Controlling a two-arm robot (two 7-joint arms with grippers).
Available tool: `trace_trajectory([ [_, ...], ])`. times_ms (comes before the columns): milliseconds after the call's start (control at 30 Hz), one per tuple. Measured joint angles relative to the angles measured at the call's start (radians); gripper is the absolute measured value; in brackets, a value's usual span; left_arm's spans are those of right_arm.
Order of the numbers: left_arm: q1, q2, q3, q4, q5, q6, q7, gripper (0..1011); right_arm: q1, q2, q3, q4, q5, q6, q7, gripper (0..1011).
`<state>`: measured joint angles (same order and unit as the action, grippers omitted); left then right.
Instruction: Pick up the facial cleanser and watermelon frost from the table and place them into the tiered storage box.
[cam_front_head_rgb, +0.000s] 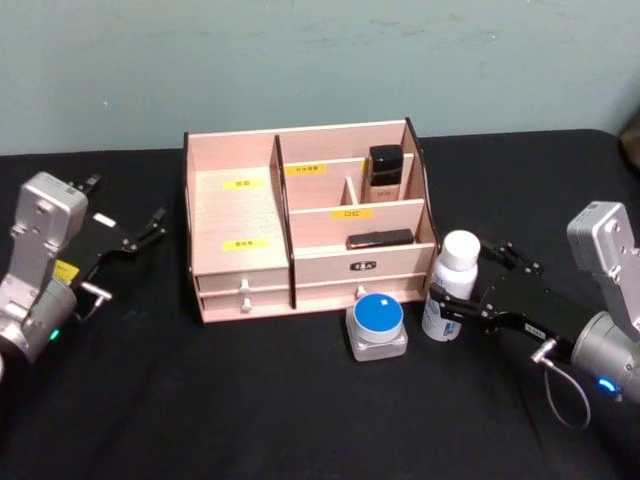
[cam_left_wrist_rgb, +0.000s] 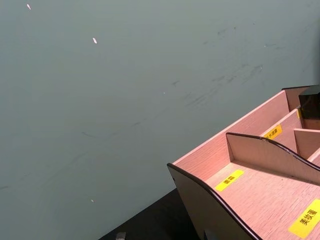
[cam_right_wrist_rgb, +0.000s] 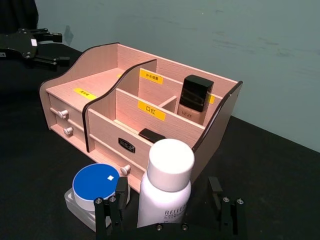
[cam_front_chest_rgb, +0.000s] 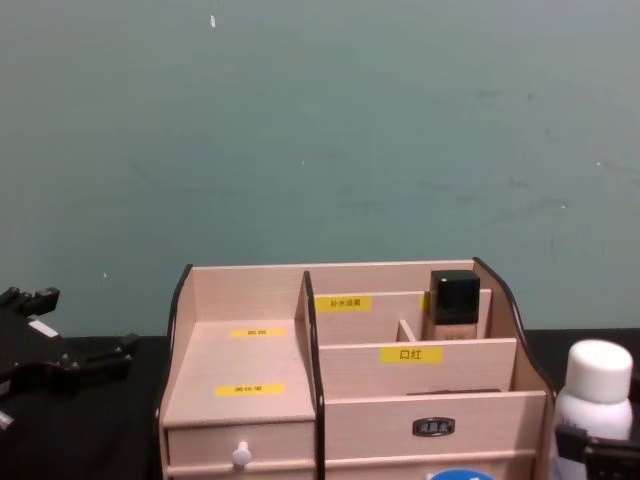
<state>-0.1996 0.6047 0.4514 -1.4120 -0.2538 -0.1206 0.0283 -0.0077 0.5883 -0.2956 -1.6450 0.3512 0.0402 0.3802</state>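
**A:** Since the R gripper (cam_front_head_rgb: 478, 285) has its fingers spread, one on each side of the white round-capped plastic bottle (cam_right_wrist_rgb: 166, 192), what does the closing move hinge on?

**B:** Bottle's centred between the fingers. It's upright, long axis vertical, and the fingers are level w/ its mid-to-upper body. There's a thin gap on both sides, so no contact. I'd judge a straight squeeze is enough, no re-aim.

**A:** And the drop-off?

**B:** The pale wooden stepped storage box (cam_front_head_rgb: 235, 215) is just beyond the bottle, fwd and to the gripper's left. So it's lift first, then carry over the front wall.

**A:** Other item?

**B:** A squat clear jar w/ blue lid (cam_front_head_rgb: 377, 322) is just past the gripper's left finger, near the bottle but apart from it. R arm is much nearer to both. The L gripper (cam_front_head_rgb: 128, 212) is parked w/ fingers apart, well off on the box's far side.

**A:** Anything unclear?

**B:** Bottle base is cut off in the R wrist view. Jar label isn't readable, so taking it as the frost is an inference.
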Motion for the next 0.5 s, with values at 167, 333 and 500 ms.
trace_trajectory([
  [167,0.000,0.000,0.000,0.000,0.000,0.000,0.000,1010,0.013,-0.018,0.001,0.020,-0.012,-0.001,0.013,1002],
  [333,0.000,0.000,0.000,0.000,0.000,0.000,0.000,1010,0.020,-0.033,0.001,0.032,-0.024,-0.004,0.017,1002],
  [500,0.000,0.000,0.000,0.000,0.000,0.000,0.000,1010,0.020,-0.031,0.002,0.031,-0.023,-0.005,0.017,1002],
])
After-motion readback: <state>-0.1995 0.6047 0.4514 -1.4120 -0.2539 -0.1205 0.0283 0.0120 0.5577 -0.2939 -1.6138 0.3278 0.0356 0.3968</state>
